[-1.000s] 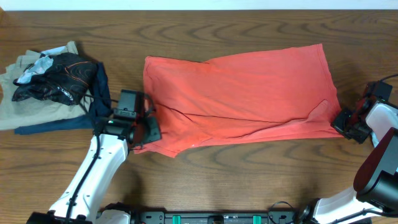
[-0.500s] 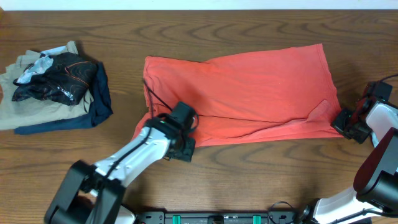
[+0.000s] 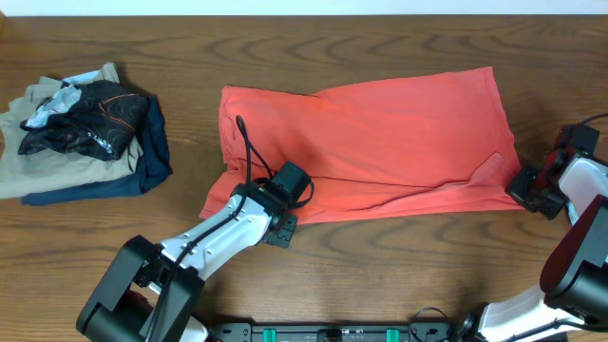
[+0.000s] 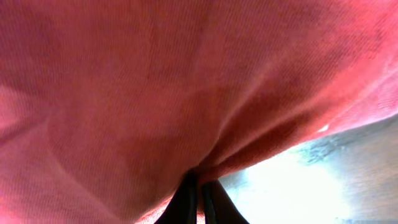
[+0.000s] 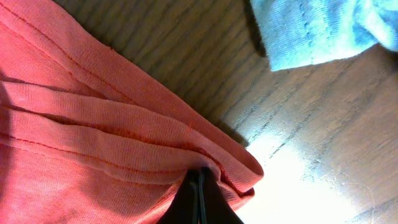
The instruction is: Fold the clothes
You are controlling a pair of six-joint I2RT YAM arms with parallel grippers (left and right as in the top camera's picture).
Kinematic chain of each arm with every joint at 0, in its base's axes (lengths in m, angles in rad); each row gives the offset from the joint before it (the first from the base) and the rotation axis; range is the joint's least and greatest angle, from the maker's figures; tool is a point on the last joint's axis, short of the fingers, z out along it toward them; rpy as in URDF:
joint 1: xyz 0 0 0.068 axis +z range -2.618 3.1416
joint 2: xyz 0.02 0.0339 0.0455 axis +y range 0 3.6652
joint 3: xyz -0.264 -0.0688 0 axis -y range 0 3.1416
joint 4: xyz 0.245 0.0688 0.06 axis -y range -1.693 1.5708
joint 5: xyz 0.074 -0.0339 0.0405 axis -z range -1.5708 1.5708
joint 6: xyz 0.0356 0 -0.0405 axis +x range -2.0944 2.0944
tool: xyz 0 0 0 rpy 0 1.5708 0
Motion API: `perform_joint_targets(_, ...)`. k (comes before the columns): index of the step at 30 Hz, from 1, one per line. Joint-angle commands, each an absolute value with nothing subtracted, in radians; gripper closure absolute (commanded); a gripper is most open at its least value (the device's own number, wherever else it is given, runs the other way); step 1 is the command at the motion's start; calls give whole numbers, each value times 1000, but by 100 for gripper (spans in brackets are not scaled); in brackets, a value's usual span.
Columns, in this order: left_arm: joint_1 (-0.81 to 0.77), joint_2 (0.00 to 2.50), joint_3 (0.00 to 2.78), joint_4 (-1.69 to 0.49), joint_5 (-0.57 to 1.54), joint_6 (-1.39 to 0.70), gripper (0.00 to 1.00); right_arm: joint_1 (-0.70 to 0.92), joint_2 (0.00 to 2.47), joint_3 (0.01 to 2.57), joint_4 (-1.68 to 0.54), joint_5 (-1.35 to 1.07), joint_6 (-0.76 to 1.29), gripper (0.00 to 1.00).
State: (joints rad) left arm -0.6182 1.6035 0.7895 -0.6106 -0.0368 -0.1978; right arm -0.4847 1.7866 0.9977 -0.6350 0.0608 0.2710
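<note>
The clothes being handled are a coral-red T-shirt (image 3: 380, 142), lying folded lengthwise across the middle of the table. My left gripper (image 3: 296, 182) sits on the shirt's near edge, left of centre. In the left wrist view, red fabric (image 4: 186, 87) fills the frame and the gripper (image 4: 200, 186) is shut on a pinch of it. My right gripper (image 3: 524, 185) is at the shirt's near right corner. The right wrist view shows that gripper (image 5: 200, 177) shut on the doubled hem (image 5: 143, 118). No lettering or label shows.
A pile of other garments (image 3: 81, 128), beige, black and navy, lies at the far left of the table. A pale blue cloth (image 5: 317, 28) lies on the wood just beyond the shirt's right corner. Bare wood (image 3: 399, 266) runs along the near edge.
My left arm has swung right from the shirt's near left corner along its near edge, and its jaws have shut on the fabric. The right arm has not moved.
</note>
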Motion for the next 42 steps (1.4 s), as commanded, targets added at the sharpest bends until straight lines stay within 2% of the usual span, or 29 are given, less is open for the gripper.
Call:
perform_joint_targets(1, -619, 1563, 855, -647, -69, -199, 94, -498, 1803, 973, -639, 78, 284, 99)
perform_joint_targets(5, -614, 1487, 952, -643, -101, -195, 93, -498, 1803, 973, -639, 78, 284, 99)
perform_joint_targets(11, -552, 1430, 1046, -477, -174, -196, 93, -498, 1803, 973, -631, 63, 284, 99)
perform_joint_targets(12, -541, 1432, 1046, -459, -169, -200, 88, -498, 1803, 973, -624, 44, 284, 96)
perform_joint_targets(15, -517, 1459, 1045, -458, -169, -200, 87, -498, 1803, 974, -616, 17, 284, 88)
perform_joint_targets(16, -509, 1473, 1045, -469, -169, -204, 83, -498, 1803, 974, -617, 18, 284, 88)
perform_joint_targets(17, -503, 1486, 1045, -481, -169, -210, 63, -498, 1803, 974, -617, 18, 283, 88)
perform_joint_targets(18, -500, 1501, 1045, -500, -169, -225, 53, -498, 1803, 974, -617, 18, 283, 88)
perform_joint_targets(24, -501, 1556, 1045, -611, -168, -262, 53, -498, 1795, 1007, -635, -6, 284, 87)
perform_joint_targets(30, -501, 1566, 1030, -672, -165, -329, 53, -496, 1774, 1182, -745, -82, 255, 82)
perform_joint_targets(34, -501, 1571, 1007, -646, -161, -343, 54, -490, 1774, 1266, -787, -140, 211, 78)
perform_joint_targets(42, -501, 1579, 944, -493, -89, -343, 53, -451, 1794, 1237, -771, -139, 208, 73)
